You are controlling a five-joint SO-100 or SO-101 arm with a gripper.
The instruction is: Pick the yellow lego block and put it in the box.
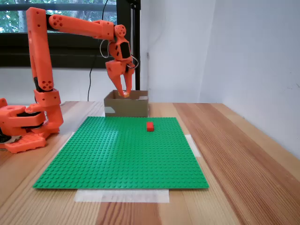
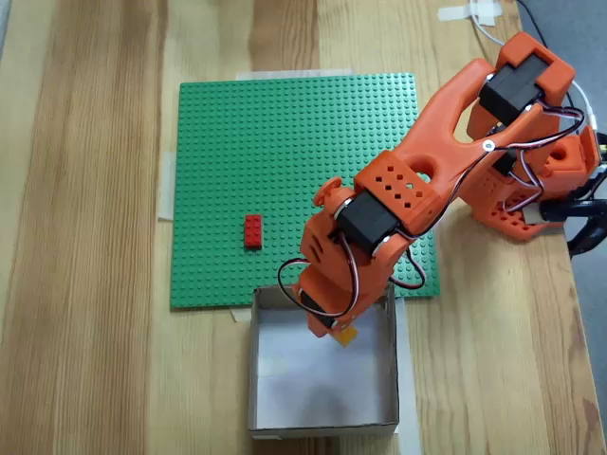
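Your gripper (image 1: 125,92) hangs over the open box (image 1: 139,108), clamped on the yellow lego block (image 2: 347,335), which peeks out between the fingertips at about the height of the box rim. Pick and carry look done; only the release is left. The red brick (image 2: 253,231) sits apart from the gripper on the green baseplate (image 1: 117,154), untouched

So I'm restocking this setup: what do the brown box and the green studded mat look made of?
The low brown box looks like matte corrugated cardboard: dull surface, thin folded walls, pale tape patch. The flat green studded mat looks like moulded plastic with a slight sheen, probably a lego baseplate.
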